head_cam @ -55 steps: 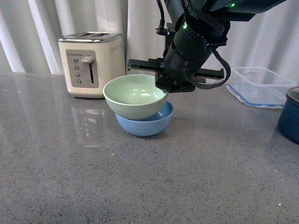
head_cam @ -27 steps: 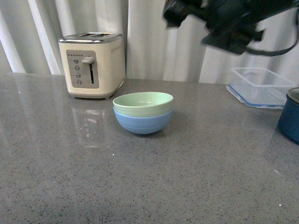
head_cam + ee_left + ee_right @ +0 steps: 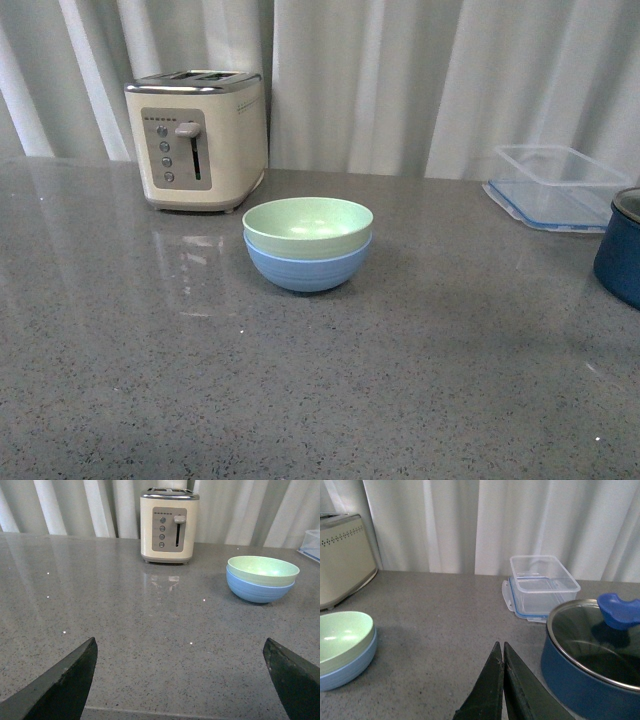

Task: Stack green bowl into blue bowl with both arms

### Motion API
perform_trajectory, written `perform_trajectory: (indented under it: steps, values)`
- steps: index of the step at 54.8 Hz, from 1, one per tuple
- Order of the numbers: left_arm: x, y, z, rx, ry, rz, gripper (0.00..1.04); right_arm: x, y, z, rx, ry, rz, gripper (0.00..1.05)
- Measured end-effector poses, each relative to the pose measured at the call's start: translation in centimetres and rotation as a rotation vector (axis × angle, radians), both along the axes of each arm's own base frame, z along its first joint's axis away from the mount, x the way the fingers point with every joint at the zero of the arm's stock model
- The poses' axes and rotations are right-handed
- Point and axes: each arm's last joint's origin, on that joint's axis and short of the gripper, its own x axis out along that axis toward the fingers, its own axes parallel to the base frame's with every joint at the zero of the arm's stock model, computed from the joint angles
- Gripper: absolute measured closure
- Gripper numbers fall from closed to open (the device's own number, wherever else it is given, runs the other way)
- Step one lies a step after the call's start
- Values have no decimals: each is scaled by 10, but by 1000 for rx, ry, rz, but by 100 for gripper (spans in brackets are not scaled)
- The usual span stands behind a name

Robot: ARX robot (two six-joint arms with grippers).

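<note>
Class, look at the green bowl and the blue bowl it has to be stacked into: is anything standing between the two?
Nothing visible does. The green bowl already sits nested inside the blue bowl, rim just above rim, with no object between them. The toaster stands apart behind them, and neither arm shows in the front view.

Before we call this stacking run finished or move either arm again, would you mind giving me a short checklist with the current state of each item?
1. Green bowl nested inside blue bowl: ok, it sits level with only its rim band showing.
2. Stack upright on the table: ok.
3. Left gripper free of the bowls: ok, open, fingers wide apart, nothing between them.
4. Right gripper free of the bowls: ok, shut, empty, well away from the stack.
5. Toaster, clear container and navy pot apart from the stack: ok.
6. Arms out of the front view: ok.
</note>
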Motion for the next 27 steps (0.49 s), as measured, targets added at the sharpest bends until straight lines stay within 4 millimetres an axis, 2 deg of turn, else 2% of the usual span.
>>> perform_trajectory:
  steps: [10, 27]
  values:
    - [0, 0, 0, 0, 0, 0, 7, -30, -14, -19, -3, 17, -5, 104]
    - [0, 0, 0, 0, 0, 0, 7, -68, -27, -35, -2, 13, -3, 104]
